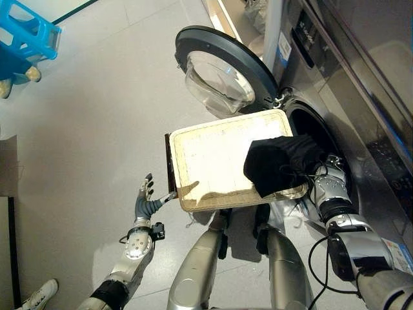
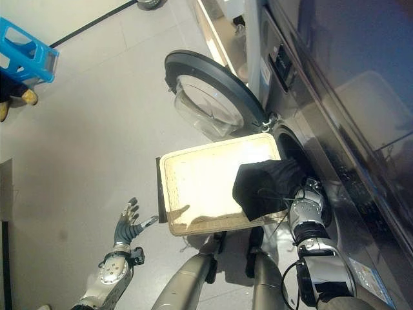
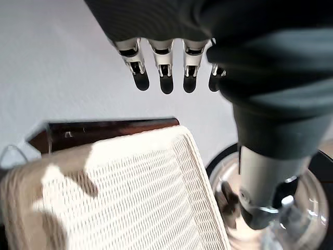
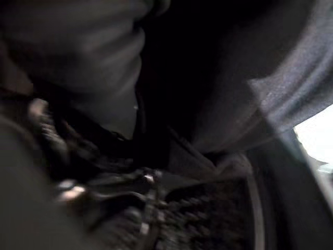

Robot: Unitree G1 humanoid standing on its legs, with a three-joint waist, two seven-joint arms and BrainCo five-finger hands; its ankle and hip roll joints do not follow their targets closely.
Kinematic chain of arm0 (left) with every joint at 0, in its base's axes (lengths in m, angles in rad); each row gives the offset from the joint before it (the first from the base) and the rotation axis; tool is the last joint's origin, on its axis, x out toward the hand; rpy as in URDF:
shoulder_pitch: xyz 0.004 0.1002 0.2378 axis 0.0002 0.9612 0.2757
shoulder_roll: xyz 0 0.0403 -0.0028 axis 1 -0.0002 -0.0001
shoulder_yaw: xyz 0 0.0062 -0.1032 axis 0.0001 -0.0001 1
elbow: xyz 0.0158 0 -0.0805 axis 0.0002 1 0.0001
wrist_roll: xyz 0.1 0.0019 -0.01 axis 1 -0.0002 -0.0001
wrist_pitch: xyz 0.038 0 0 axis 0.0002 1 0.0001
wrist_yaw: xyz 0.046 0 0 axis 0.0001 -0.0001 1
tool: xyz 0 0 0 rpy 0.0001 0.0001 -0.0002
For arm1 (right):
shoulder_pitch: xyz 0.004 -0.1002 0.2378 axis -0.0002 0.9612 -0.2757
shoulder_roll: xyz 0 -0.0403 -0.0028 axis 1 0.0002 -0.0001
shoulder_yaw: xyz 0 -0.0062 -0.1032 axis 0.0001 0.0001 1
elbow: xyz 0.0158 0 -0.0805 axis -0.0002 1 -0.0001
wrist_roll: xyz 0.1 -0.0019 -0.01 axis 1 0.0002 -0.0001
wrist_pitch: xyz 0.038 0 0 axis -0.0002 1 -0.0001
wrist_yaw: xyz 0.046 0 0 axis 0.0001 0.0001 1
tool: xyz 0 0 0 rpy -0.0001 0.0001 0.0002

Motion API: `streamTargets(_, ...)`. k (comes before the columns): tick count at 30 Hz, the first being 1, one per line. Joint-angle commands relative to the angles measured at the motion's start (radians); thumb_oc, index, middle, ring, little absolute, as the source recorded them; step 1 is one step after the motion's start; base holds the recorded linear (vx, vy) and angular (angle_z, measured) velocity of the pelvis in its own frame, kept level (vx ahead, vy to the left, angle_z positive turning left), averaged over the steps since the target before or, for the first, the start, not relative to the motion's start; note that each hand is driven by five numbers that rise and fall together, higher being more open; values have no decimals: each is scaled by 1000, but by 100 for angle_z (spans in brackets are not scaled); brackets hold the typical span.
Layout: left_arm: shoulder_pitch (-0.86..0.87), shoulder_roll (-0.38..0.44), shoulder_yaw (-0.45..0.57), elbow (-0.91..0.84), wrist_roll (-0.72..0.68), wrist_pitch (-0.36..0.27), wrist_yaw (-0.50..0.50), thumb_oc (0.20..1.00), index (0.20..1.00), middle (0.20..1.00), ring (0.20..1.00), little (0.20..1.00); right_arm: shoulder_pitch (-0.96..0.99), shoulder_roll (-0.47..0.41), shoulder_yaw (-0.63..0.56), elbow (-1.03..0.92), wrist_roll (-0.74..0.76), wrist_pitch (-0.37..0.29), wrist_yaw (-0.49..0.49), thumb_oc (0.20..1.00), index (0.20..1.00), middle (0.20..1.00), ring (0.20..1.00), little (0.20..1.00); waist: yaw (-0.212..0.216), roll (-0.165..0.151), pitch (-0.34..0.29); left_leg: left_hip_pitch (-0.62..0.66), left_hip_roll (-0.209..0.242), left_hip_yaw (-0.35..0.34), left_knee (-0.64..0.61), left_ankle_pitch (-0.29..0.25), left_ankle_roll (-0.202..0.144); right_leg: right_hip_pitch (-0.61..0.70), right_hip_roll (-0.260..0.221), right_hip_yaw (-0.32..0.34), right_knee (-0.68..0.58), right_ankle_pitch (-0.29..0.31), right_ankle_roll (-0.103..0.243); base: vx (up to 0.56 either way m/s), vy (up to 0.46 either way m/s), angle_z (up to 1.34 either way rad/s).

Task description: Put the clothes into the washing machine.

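Observation:
A black garment [image 1: 281, 161] lies over the right end of a cream woven basket [image 1: 213, 155] and hangs toward the washing machine's dark drum opening [image 1: 316, 129]. My right hand [image 1: 330, 184] sits just below the opening, against the garment's lower edge; the cloth covers its fingers, and the right wrist view shows dark cloth [image 4: 208, 78] up close. My left hand [image 1: 143, 203] is open with straight fingers [image 3: 166, 78] by the basket's near left corner, its thumb reaching toward that corner. The basket's weave [image 3: 135, 192] shows just past the fingers.
The round washer door [image 1: 219, 71] stands swung open to the left, just beyond the basket. A blue stool [image 1: 26, 32] sits on the floor at the far left. A person's white shoe [image 1: 39, 296] shows at the lower left.

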Motion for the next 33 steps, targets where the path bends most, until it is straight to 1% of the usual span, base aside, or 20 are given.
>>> streamTargets(1,45,22,4,-30,-27,-2,-52,1000,1000,1000,1000,1000,-4,-363,-234,-77,90,-370,-79,200,200,200,200,200,-70,34,-14,-28,-17,-5,74,1,8,98,29,-15,-58,40,27,-4,-122,22)
streamTargets(3,48,37,-16,-38,-31,-2,-75,1000,1000,1000,1000,1000,2,-382,-249,-97,90,-435,-166,200,200,200,200,200,-71,38,-14,-25,-19,-8,72,2,10,97,29,-15,-55,42,27,8,-89,18)
streamTargets(5,50,42,-28,-44,-34,-1,-81,1000,1000,1000,1000,1000,2,-394,-249,-94,90,-449,-197,489,489,489,489,489,-73,40,-14,-23,-20,-10,70,3,11,97,28,-13,-54,42,27,-9,-51,6)
streamTargets(6,50,55,-41,-56,-36,-1,-85,1000,1000,1000,1000,1000,6,-405,-244,-89,90,-450,-252,1000,1000,1000,1000,1000,-77,46,-14,-22,-19,-13,66,7,12,95,30,-9,-48,41,26,-37,-48,2)
streamTargets(9,55,60,-54,-63,-34,-1,-86,1000,1000,1000,1000,1000,27,-409,-231,-46,90,-380,-247,1000,1000,1000,1000,1000,-80,52,-16,-15,-20,-17,62,8,14,95,31,-3,-37,34,25,12,-46,-3)
streamTargets(11,54,69,-70,-70,-29,5,-78,1000,1000,1000,1000,1000,54,-413,-200,97,90,-87,-134,1000,1000,1000,1000,1000,-80,58,-21,-8,-25,-22,59,7,19,101,29,-4,-31,27,23,5,-25,-9)
streamTargets(12,49,71,-76,-70,-27,8,-75,1000,1000,1000,1000,1000,59,-419,-177,155,51,16,-115,1000,1000,1000,1000,1000,-77,58,-22,-4,-28,-24,60,0,20,104,26,-5,-30,21,24,-25,-11,-4)
streamTargets(13,48,71,-77,-71,-26,9,-74,1000,1000,1000,1000,1000,55,-425,-172,180,24,50,-124,1000,1000,1000,1000,1000,-76,60,-22,-7,-28,-24,59,7,21,102,26,-7,-32,29,23,0,0,0)
streamTargets(14,38,65,-82,-72,-18,18,-75,1000,1000,1000,1000,1000,26,-439,-119,247,-259,202,-188,1000,1000,1000,1000,1000,-67,64,-18,-5,-36,-27,66,-1,24,107,19,-10,-36,26,25,-47,-24,0)
streamTargets(15,29,62,-84,-71,-17,27,-75,1000,1000,1000,1000,1000,1,-440,-77,281,-490,305,-233,1000,1000,1000,1000,1000,-62,66,-15,-7,-39,-29,69,-2,25,107,18,-13,-40,30,25,-47,-20,-2)
streamTargets(16,27,61,-82,-71,-17,28,-75,1000,1000,1000,1000,1000,-7,-440,-74,281,-527,317,-247,1000,1000,1000,1000,1000,-63,69,-14,-11,-38,-29,67,5,25,104,19,-15,-44,39,24,-52,-15,-6)
streamTargets(17,21,53,-80,-63,-6,35,-80,1000,1000,1000,1000,1000,-36,-446,16,289,-793,395,-273,1000,1000,1000,1000,1000,-56,66,-14,-14,-39,-26,68,1,28,100,19,-16,-47,40,26,-34,-12,-5)
streamTargets(18,20,52,-77,-61,-3,36,-82,1000,1000,1000,1000,1000,-44,-446,30,293,-834,411,-277,1000,1000,1000,1000,1000,-56,66,-14,-15,-39,-26,68,1,28,98,20,-17,-48,41,26,-47,-36,-14)
streamTargets(19,19,54,-66,-48,3,29,-92,1000,1000,1000,1000,1000,-48,-450,79,297,-998,471,-301,1000,1000,1000,1000,1000,-55,58,-14,-22,-37,-25,63,2,31,90,25,-18,-55,48,27,-54,-29,-17)
streamTargets(20,19,54,-60,-46,4,27,-98,1000,1000,1000,1000,1000,-52,-453,95,300,-1059,492,-302,1000,1000,1000,1000,1000,-55,57,-14,-24,-37,-24,61,3,33,87,26,-17,-58,52,28,-77,-24,-19)
streamTargets(23,28,61,-31,-46,10,3,-133,1000,1000,1000,1000,1000,-77,-490,273,341,-1519,673,-228,1000,1000,1000,1000,1000,-51,45,-14,-45,-33,-11,40,12,43,58,37,-11,-77,73,35,-106,42,-13)
streamTargets(24,28,63,-26,-48,8,1,-140,1000,1000,1000,1000,1000,-87,-499,313,349,-1557,708,-209,1000,1000,1000,1000,1000,-49,42,-14,-48,-31,-8,36,14,45,54,39,-10,-80,75,36,-83,50,-13)
streamTargets(28,32,75,-21,-72,8,4,-138,1000,1000,1000,1000,1000,-92,-509,379,369,-1560,717,-141,1000,1000,1000,1000,1000,-43,32,-14,-58,-25,4,23,15,52,38,43,-6,-84,83,42,-55,45,-11)
streamTargets(29,34,74,-19,-78,12,6,-132,1000,1000,1000,1000,1000,-80,-496,373,357,-1531,672,-152,1000,1000,1000,1000,1000,-43,24,-14,-60,-22,9,18,13,56,32,44,-2,-87,90,48,-43,65,-7)
streamTargets(33,30,68,-14,-87,8,7,-111,1000,1000,1000,1000,1000,-45,-454,336,314,-1511,613,-162,1000,1000,1000,1000,1000,-49,12,-14,-66,-19,26,2,17,61,20,47,9,-111,117,62,-51,98,-8)
